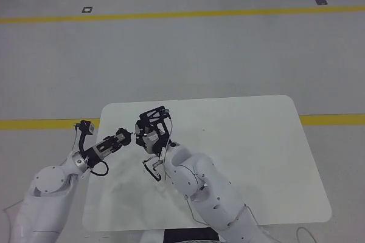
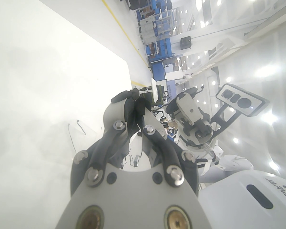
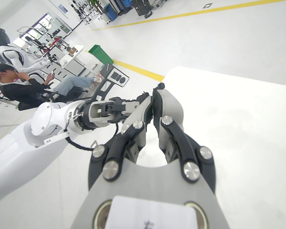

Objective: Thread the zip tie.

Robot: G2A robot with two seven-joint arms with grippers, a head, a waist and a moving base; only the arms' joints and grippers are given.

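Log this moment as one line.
left claw shut | right claw shut | tips close together above table | grip contents: cannot tell

White table (image 1: 261, 152); yellow floor line (image 1: 170, 14) — far side

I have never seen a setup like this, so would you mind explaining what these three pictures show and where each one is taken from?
This is a robot with two arms, each ending in a two-fingered gripper. The top view comes from a camera on the robot above its arms, looking down on a white table. The other two pictures come from cameras on the wrists, so each looks along its own gripper. The left gripper and the right gripper both have their fingers pressed shut. Their tips are close together over the left part of the table. The job is to thread a zip tie, but it is too thin for me to make out in either grip.
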